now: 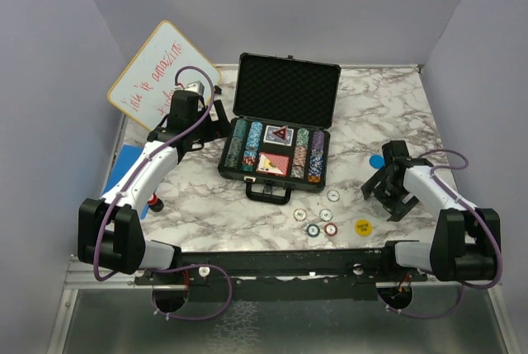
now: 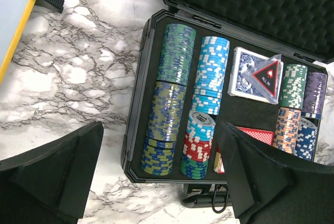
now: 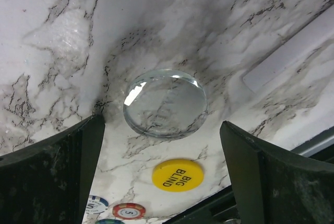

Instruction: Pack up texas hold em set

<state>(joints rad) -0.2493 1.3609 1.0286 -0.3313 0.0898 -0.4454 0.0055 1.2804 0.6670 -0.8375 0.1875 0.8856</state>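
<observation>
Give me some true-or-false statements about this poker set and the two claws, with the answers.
1. The case is shut. False: its lid stands open, foam lining showing.
2. The yellow disc reads "BIG BLIND". True.
3. The left claw and the right claw are both open, gripping nothing. True.
4. Every chip is packed away. False: loose chips lie on the table in front of the case.
5. A triangular ALL IN marker lies on the blue card deck. True.
6. The whiteboard is blank. False: it has red writing on it.
</observation>
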